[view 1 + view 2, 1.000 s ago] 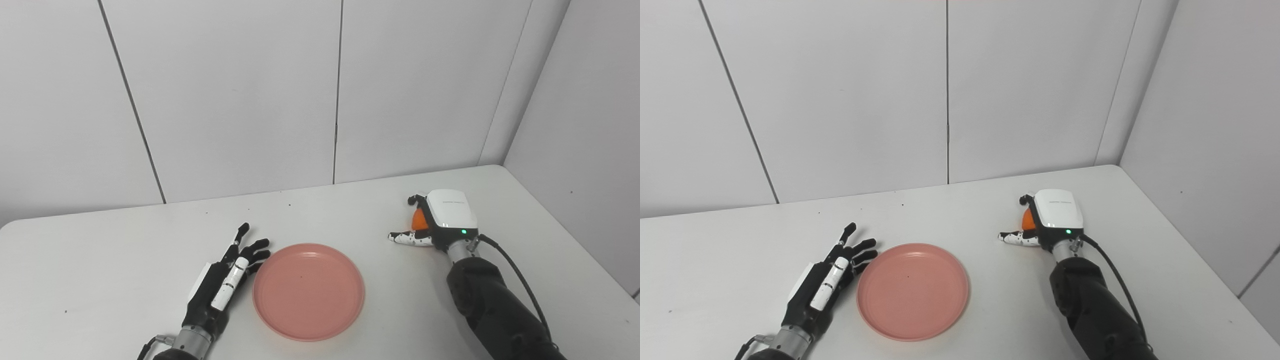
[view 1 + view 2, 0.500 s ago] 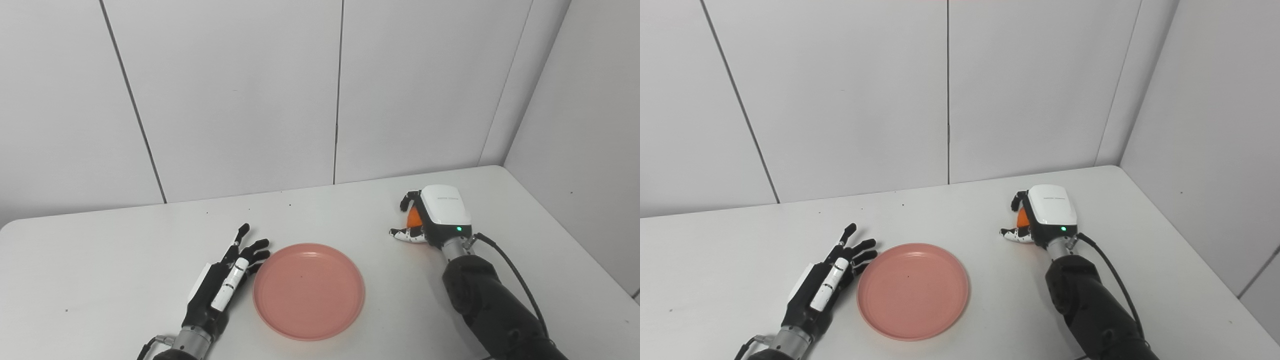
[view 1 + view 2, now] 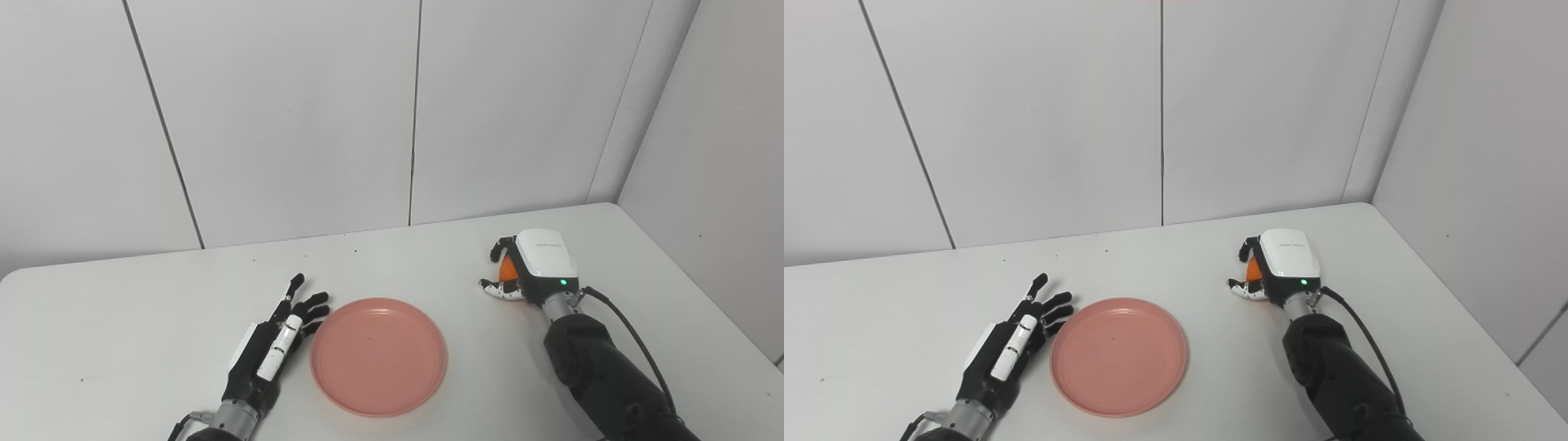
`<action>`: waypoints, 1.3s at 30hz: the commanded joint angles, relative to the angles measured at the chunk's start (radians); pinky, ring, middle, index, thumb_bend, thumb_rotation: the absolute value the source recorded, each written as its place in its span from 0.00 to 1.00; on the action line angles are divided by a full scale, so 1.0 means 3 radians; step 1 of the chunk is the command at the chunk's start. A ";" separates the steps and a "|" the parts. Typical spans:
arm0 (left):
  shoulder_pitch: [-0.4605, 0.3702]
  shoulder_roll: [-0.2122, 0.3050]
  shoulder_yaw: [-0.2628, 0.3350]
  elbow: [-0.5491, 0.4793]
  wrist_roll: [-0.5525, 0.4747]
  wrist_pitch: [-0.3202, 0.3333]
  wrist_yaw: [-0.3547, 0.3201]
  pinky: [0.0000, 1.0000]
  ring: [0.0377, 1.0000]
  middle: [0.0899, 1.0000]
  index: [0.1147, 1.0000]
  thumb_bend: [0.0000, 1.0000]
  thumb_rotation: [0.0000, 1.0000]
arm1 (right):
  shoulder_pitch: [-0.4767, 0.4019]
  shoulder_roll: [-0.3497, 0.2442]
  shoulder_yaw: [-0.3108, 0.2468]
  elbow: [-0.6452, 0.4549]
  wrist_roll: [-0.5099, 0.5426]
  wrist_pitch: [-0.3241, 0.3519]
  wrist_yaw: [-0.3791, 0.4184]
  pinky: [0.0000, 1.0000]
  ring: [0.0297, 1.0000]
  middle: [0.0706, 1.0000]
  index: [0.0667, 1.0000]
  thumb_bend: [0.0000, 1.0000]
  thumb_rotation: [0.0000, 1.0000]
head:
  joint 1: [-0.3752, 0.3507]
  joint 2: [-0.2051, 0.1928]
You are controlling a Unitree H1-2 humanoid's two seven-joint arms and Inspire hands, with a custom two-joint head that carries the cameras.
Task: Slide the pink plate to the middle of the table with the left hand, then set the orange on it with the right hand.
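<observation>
Since a second ago my right hand (image 3: pixel 531 269) has curled its fingers around the orange (image 3: pixel 508 269), gripping it low over the worktop (image 3: pixel 122 318). The orange looks light, firm and round, so I hold around its middle. My left hand (image 3: pixel 269 352) lies open beside the pink plate (image 3: pixel 378 356), and nothing stands between.

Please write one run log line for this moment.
left robot hand: open, beside plate | right robot hand: shut on orange | plate: empty

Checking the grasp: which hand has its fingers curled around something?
The right hand, curled around the orange; the left hand lies open beside the pink plate.
</observation>
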State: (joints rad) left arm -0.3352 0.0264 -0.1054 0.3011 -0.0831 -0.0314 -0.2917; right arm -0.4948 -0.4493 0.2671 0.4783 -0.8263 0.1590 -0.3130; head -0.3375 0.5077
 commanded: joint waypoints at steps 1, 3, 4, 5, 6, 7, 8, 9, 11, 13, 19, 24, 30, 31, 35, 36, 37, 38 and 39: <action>0.0176 0.0025 -0.0018 0.0066 0.0001 0.0100 -0.0006 0.81 0.84 0.86 1.00 0.49 0.83 | -0.0044 -0.0145 -0.0027 -0.0145 -0.0041 0.0032 0.0043 0.28 0.32 0.37 0.45 0.50 0.16 | 0.0002 0.0004; 0.0181 0.0021 -0.0016 0.0057 -0.0006 0.0101 -0.0004 0.81 0.84 0.86 1.00 0.50 0.83 | -0.0048 -0.0158 -0.0033 -0.0268 -0.0064 0.0057 0.0101 0.28 0.32 0.37 0.45 0.50 0.16 | 0.0007 0.0006; 0.0181 0.0021 -0.0017 0.0057 -0.0005 0.0100 -0.0004 0.81 0.85 0.86 1.00 0.50 0.82 | -0.0051 -0.0162 -0.0037 -0.0332 -0.0083 0.0053 0.0106 0.28 0.32 0.37 0.45 0.50 0.16 | 0.0009 0.0006; 0.0181 0.0020 -0.0020 0.0059 0.0001 0.0097 -0.0003 0.81 0.85 0.86 1.00 0.50 0.82 | -0.0054 -0.0161 -0.0046 -0.0379 -0.0099 0.0045 0.0090 0.27 0.32 0.36 0.45 0.50 0.16 | 0.0018 0.0006; 0.0181 0.0021 -0.0023 0.0060 0.0006 0.0094 -0.0003 0.81 0.84 0.86 1.00 0.51 0.82 | -0.0055 -0.0159 -0.0054 -0.0408 -0.0109 0.0038 0.0077 0.26 0.31 0.36 0.45 0.50 0.16 | 0.0018 0.0006; 0.0181 0.0019 -0.0029 0.0057 0.0015 0.0099 0.0003 0.81 0.84 0.86 1.00 0.51 0.82 | -0.0066 -0.0147 -0.0059 -0.0476 -0.0140 0.0039 0.0049 0.26 0.30 0.35 0.45 0.50 0.16 | 0.0030 0.0005; 0.0181 0.0017 -0.0032 0.0055 0.0020 0.0102 0.0006 0.81 0.84 0.85 1.00 0.51 0.82 | -0.0073 -0.0138 -0.0063 -0.0521 -0.0162 0.0042 0.0032 0.25 0.29 0.35 0.45 0.50 0.16 | 0.0030 0.0005; 0.0182 0.0016 -0.0039 0.0048 0.0033 0.0108 0.0012 0.80 0.84 0.85 1.00 0.51 0.83 | -0.0087 -0.0123 -0.0068 -0.0607 -0.0180 0.0061 0.0055 0.25 0.30 0.35 0.45 0.50 0.16 | 0.0040 0.0005; 0.0187 0.0008 -0.0049 0.0030 0.0047 0.0125 0.0024 0.80 0.84 0.85 1.00 0.52 0.84 | -0.0105 -0.0102 -0.0078 -0.0747 -0.0194 0.0060 0.0097 0.26 0.31 0.37 0.45 0.50 0.16 | 0.0058 0.0006; 0.0194 -0.0001 -0.0060 0.0008 0.0058 0.0139 0.0037 0.80 0.84 0.85 1.00 0.51 0.84 | -0.0114 -0.0089 -0.0087 -0.0902 -0.0179 0.0021 0.0142 0.26 0.30 0.36 0.45 0.50 0.16 | 0.0085 0.0010; 0.0216 -0.0052 -0.0122 -0.0054 0.0105 0.0180 0.0100 0.79 0.84 0.86 1.00 0.51 0.85 | -0.0094 -0.0066 -0.0139 -0.1382 -0.0118 0.0004 0.0376 0.24 0.28 0.34 0.45 0.50 0.16 | 0.0226 0.0028; 0.0213 -0.0099 -0.0176 -0.0030 0.0149 0.0140 0.0165 0.79 0.83 0.85 1.00 0.53 0.83 | -0.0079 -0.0016 -0.0192 -0.1706 -0.0115 0.0015 0.0537 0.23 0.28 0.34 0.45 0.50 0.16 | 0.0411 0.0067; 0.0190 -0.0148 -0.0228 0.0052 0.0200 0.0061 0.0236 0.78 0.81 0.84 1.00 0.56 0.84 | -0.0053 0.0021 -0.0223 -0.1937 -0.0099 -0.0101 0.0609 0.23 0.27 0.33 0.45 0.50 0.15 | 0.0560 0.0071; 0.0189 -0.0155 -0.0235 0.0058 0.0216 0.0053 0.0250 0.76 0.81 0.83 1.00 0.56 0.84 | -0.0048 0.0030 -0.0219 -0.1977 -0.0102 -0.0111 0.0618 0.21 0.25 0.31 0.45 0.50 0.15 | 0.0573 0.0073; 0.0186 -0.0170 -0.0253 0.0055 0.0238 0.0055 0.0266 0.76 0.80 0.84 1.00 0.54 0.84 | -0.0017 0.0089 -0.0202 -0.2130 -0.0036 -0.0179 0.0681 0.20 0.24 0.30 0.44 0.50 0.15 | 0.0608 0.0073; 0.0187 -0.0172 -0.0256 0.0053 0.0242 0.0055 0.0271 0.76 0.80 0.84 1.00 0.54 0.85 | -0.0005 0.0108 -0.0195 -0.2165 -0.0027 -0.0185 0.0702 0.20 0.24 0.31 0.44 0.50 0.15 | 0.0619 0.0072; 0.0188 -0.0178 -0.0256 0.0055 0.0245 0.0050 0.0276 0.76 0.80 0.84 1.00 0.55 0.86 | 0.0010 0.0127 -0.0184 -0.2192 -0.0032 -0.0194 0.0715 0.20 0.24 0.31 0.45 0.50 0.15 | 0.0629 0.0074; 0.0188 -0.0184 -0.0258 0.0056 0.0250 0.0045 0.0283 0.76 0.80 0.84 1.00 0.55 0.86 | 0.0024 0.0140 -0.0178 -0.2210 -0.0040 -0.0205 0.0722 0.21 0.25 0.32 0.45 0.50 0.15 | 0.0641 0.0080; 0.0189 -0.0190 -0.0259 0.0056 0.0256 0.0044 0.0289 0.76 0.80 0.84 1.00 0.55 0.86 | 0.0039 0.0161 -0.0168 -0.2232 -0.0042 -0.0210 0.0744 0.21 0.25 0.32 0.45 0.50 0.15 | 0.0643 0.0081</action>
State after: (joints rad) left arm -0.3154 -0.0056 -0.1544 0.2755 -0.0155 -0.0372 -0.1947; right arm -0.4602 -0.3979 0.2246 -0.1570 -0.8398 0.1360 -0.0876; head -0.1457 0.5308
